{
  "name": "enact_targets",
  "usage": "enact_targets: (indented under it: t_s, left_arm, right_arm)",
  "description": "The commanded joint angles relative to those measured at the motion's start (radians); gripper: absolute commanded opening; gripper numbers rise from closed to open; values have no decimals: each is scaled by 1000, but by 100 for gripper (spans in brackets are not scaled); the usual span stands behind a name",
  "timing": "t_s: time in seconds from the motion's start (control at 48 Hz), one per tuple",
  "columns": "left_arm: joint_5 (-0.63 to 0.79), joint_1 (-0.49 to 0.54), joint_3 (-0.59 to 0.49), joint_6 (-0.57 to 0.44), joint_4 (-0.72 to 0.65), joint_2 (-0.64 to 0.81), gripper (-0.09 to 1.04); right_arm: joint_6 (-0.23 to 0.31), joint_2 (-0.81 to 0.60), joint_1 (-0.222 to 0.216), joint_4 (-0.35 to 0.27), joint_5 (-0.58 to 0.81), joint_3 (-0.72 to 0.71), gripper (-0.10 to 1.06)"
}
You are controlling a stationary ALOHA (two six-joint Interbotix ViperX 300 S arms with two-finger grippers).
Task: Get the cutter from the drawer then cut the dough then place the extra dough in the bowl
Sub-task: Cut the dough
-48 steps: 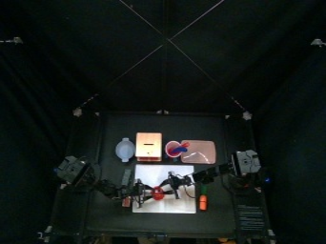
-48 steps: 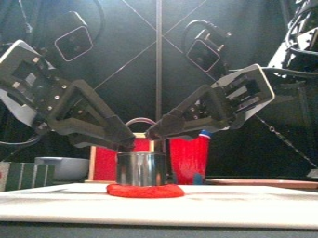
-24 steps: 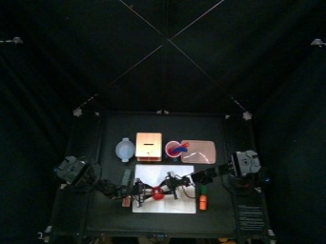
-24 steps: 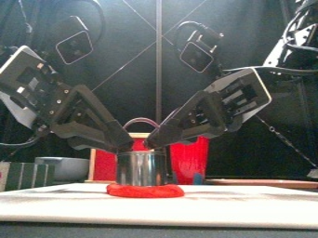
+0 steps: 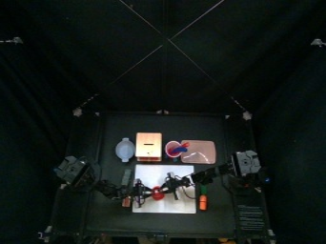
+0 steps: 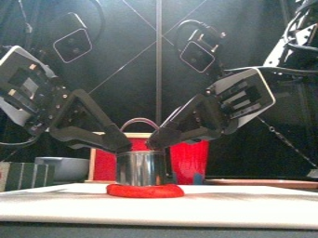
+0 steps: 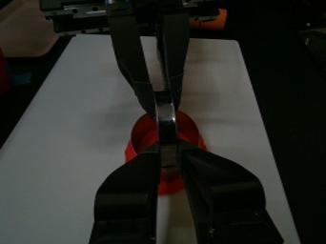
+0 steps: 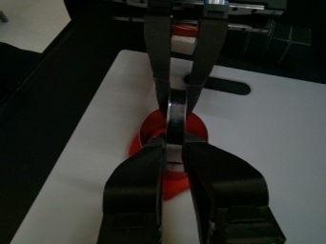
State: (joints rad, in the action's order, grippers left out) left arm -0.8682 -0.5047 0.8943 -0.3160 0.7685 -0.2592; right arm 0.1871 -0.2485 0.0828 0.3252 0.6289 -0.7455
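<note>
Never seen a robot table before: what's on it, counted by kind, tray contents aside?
White cutting board: 1
Red dough: 1
Metal cutter: 1
Red cup: 1
Blue-grey bowl: 1
Wooden box: 1
Pink tray: 1
Total: 7, plus a few small things beside the board

Cutter: round metal ring, upright, sat squarely on dough, wire handle arched overhead, pinched by left hand and right hand from either side. Dough: flat red disc, rim poking out all round cutter's base, lay mid white board. Behind board, pale wooden box, drawer state unclear. Blue-grey bowl just left of box, upright, well apart from dough.
</note>
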Motion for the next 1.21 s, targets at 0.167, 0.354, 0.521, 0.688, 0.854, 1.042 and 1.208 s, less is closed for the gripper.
enact_targets:
  t_s: [0.167,0.354,0.521,0.688,0.854,1.042,1.208]
  left_arm:
    - [38,3,-5,-2,0,0,59]
    - [61,3,-5,8,2,-21,59]
    - [63,3,-6,14,3,-49,59]
    - [66,-2,-5,37,44,-84,59]
    - [72,-5,-2,100,43,-120,57]
    - [87,-3,-2,126,26,-132,54]
    - [92,-5,-2,130,28,-140,54]
  right_arm:
    - [5,6,2,-18,-18,-20,48]
    - [5,-5,2,-41,-38,-31,48]
    - [3,-37,2,-54,-40,-21,48]
    - [5,-75,2,-57,-40,-6,48]
    - [6,-110,2,-77,-40,-9,48]
    - [0,-144,-3,-109,-40,-17,48]
    - [0,-167,-5,-109,-40,-14,48]
